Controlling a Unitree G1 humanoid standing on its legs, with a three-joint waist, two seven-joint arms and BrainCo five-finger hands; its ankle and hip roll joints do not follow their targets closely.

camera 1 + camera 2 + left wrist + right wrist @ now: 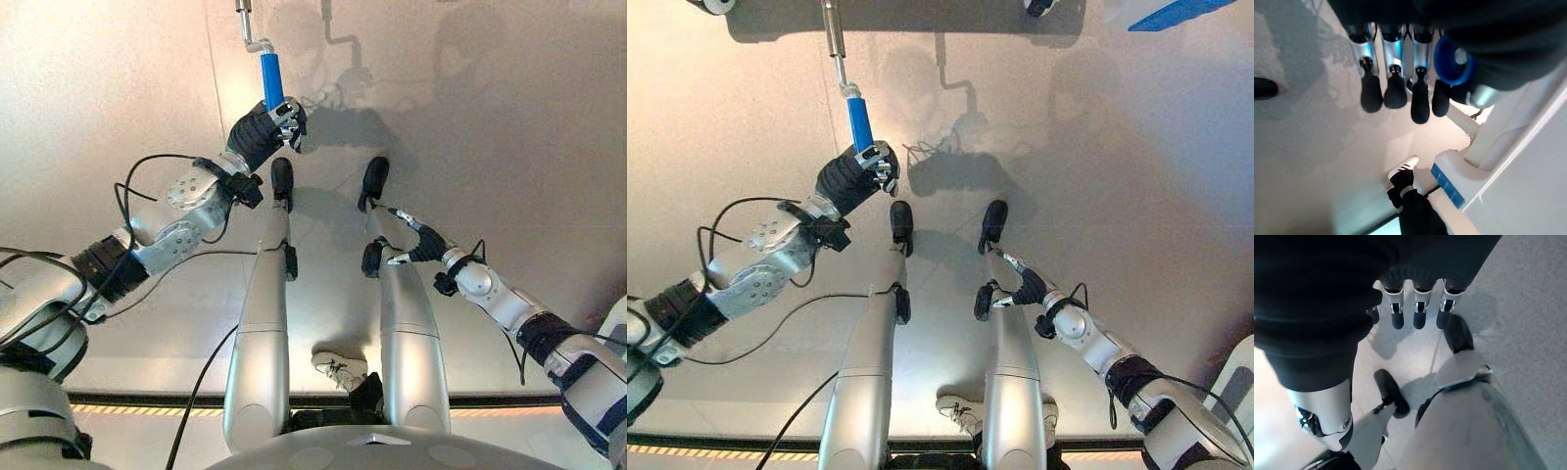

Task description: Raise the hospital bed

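Holding on tight, my left hand [277, 125] has its fingers curled round the blue handle [271, 80] of the bed crank. The blue part sticks out past my fingertips and joins a bent silver rod [834, 37] that runs on to the bed frame [921, 15] far ahead of my fingers. In my left wrist view, the round blue end [1452, 61] sits right beside my dark fingertips [1396, 90], tucked in under my palm. Past those fingertips I see the grey floor [1327, 147], a white bed part with a blue strip [1448, 186], and a person's white shoe [1403, 169] on a dark leg.

Over on the other side, my right hand [416, 242] hangs low above the floor, well apart from the handle. Its fingers [1420, 313] are loose and nearly straight, and they hold nothing. Another white shoe [340, 369] rests on the floor well behind both of my hands.
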